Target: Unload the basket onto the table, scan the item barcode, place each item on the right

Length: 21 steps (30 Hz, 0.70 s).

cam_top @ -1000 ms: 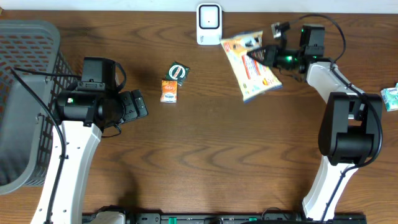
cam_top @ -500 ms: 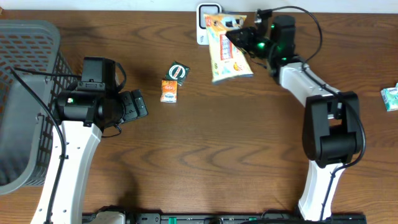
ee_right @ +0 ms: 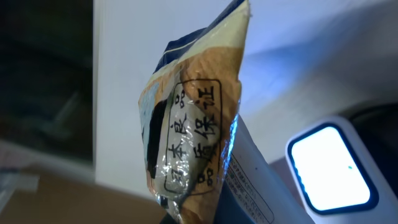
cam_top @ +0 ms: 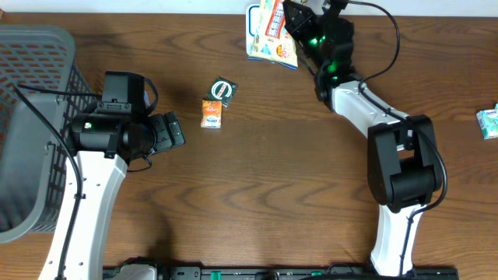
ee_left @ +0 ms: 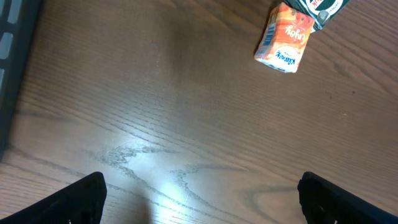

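Note:
My right gripper is shut on a crinkly snack packet, the item, and holds it at the table's far edge over the white scanner. Most of the scanner is covered by the packet from overhead. In the right wrist view the packet hangs upright, close to the lens, with printed characters facing me. The scanner's lit window glows just to its right. No barcode shows clearly. My left gripper hovers open over bare wood, its fingers wide apart and empty.
A small orange box and a green packet lie left of centre. A grey basket fills the left edge. A green-and-white pack sits at the far right edge.
My right arm has swung left and toward the far edge, carrying the packet from right of the scanner to over it. The left arm has stayed still.

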Available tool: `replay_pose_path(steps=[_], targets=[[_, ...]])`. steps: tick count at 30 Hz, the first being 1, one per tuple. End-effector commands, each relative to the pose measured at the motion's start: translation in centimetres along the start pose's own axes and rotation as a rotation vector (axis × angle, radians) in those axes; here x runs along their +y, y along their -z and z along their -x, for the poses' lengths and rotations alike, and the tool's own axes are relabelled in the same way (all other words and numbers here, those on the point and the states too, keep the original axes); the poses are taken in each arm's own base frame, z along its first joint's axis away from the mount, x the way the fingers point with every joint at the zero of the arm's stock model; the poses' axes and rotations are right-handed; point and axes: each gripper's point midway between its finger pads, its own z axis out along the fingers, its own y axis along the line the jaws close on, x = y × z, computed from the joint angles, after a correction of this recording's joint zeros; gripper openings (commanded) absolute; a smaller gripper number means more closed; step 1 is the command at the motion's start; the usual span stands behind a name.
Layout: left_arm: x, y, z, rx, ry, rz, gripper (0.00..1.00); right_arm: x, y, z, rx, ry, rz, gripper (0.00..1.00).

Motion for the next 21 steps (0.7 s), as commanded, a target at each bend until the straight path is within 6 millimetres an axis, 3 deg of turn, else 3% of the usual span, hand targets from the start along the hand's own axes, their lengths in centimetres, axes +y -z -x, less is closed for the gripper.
replay_pose_path(steps=[1, 5, 10, 14, 21], targets=[[0.2, 0.0, 0.0, 0.002, 0.003, 0.006, 0.98, 0.3, -0.1, 2.1, -0.155, -0.017, -0.031, 0.01], [0.2, 0.0, 0.0, 0.002, 0.003, 0.006, 0.98, 1.8, 0.0, 2.8, -0.196, -0.019, 0.022, 0.01], [0.2, 0.0, 0.0, 0.002, 0.003, 0.006, 0.98, 2.2, -0.6, 3.9, -0.238, -0.019, 0.007, 0.01], [0.2, 0.0, 0.0, 0.003, 0.003, 0.006, 0.98, 2.1, -2.8, 3.7, -0.225, -0.016, 0.017, 0.01], [0.2, 0.0, 0.0, 0.002, 0.003, 0.006, 0.98, 0.6, -6.4, 1.6, -0.126, -0.013, 0.036, 0.01]])
